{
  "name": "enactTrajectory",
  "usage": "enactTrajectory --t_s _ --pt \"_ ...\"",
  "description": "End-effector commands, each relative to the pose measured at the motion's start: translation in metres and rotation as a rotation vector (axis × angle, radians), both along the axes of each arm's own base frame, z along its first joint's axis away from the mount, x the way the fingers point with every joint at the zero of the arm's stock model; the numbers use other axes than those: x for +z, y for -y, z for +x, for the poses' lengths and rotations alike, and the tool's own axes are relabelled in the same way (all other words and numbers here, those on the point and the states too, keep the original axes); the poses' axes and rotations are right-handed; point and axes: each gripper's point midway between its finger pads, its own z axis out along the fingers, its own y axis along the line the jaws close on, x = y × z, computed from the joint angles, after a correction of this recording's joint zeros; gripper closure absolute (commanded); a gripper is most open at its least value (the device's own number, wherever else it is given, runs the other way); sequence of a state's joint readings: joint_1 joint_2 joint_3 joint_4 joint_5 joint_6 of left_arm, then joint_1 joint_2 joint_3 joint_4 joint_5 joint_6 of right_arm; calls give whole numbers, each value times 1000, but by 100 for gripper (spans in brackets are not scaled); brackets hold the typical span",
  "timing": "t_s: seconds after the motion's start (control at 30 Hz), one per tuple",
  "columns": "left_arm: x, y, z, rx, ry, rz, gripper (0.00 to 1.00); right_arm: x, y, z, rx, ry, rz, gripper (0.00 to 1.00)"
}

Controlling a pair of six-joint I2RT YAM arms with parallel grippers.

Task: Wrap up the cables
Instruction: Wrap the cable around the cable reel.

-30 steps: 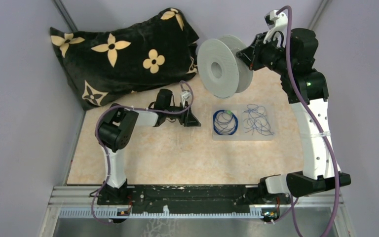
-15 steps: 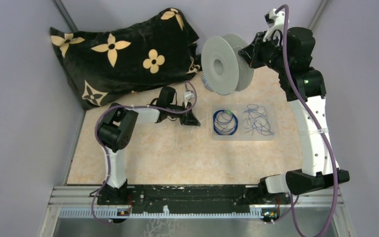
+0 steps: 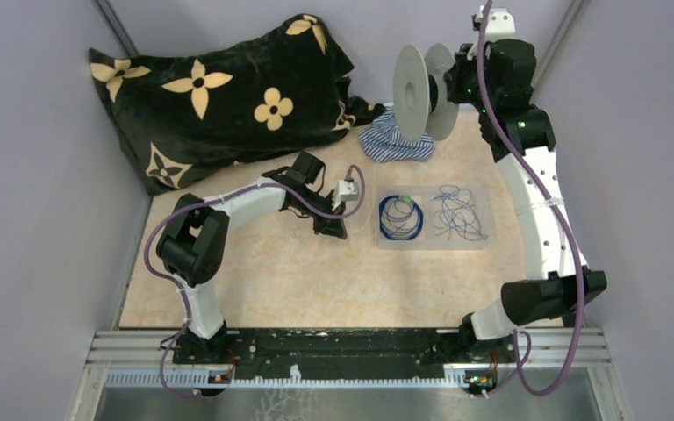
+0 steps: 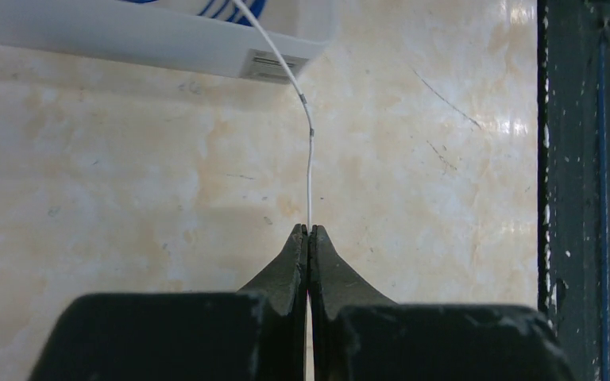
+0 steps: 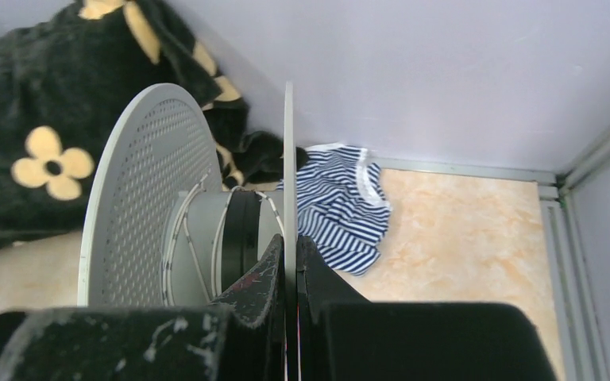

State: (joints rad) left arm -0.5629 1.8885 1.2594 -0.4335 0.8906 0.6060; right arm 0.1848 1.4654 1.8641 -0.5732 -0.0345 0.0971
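Pinching tight, the left gripper (image 4: 308, 228) has its two dark fingers pressed flat together on a hair-thin white cable (image 4: 309, 171), caught right at the tips. Ahead of that gripper the cable runs straight, kinks at a small grey sleeve, then curves away over the wall of a white tray (image 4: 127, 44) lying just beyond. Blue strands peek above that wall at the top edge of the wrist view. Under the gripper is the pale mottled bench (image 4: 127, 198), and along the right side of that view runs a dark strip (image 4: 588, 198).

From above, the tray sits just past the left gripper's tips with two more bundles in it side by side. A coiled cable (image 3: 383, 217), a blue ring with a green bit on it, lies nearer the gripper. A tangled cable (image 3: 459, 213), loose and scribbly, lies on the far side of the coil.

Over to the right gripper (image 5: 290, 242), raised at the back of the bench: its fingers are squeezed onto the thin edge of one flange of a pale spool (image 5: 151, 198). The spool is held on edge, its perforated second flange standing to the gripper's left in the wrist view. A few pale turns of wire show round the hub. Beyond this gripper a blue-and-white striped cloth (image 5: 341, 206) lies crumpled on the bench. A black cushion (image 5: 16, 95) with cream flowers lies further off to its left.
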Motion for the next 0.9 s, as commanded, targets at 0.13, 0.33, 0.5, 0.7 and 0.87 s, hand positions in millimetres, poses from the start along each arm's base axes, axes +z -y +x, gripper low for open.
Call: enactTrajectory --t_s 0.13,0.33,0.5,0.7,0.87 --pt "35 -1 -27 -192 238 176 100 17 40 49 -223 162 -102 100" --pt "88 17 -31 -234 396 133 100 -10 54 70 -306 151 -173 100" --pt "130 35 -29 -209 438 38 100 -29 54 80 -313 126 -186 100" --pt "172 58 -36 -214 431 -111 100 -46 55 85 -317 104 -199 100" --pt "204 70 -44 -223 423 -229 100 -57 58 87 -329 99 -226 100"
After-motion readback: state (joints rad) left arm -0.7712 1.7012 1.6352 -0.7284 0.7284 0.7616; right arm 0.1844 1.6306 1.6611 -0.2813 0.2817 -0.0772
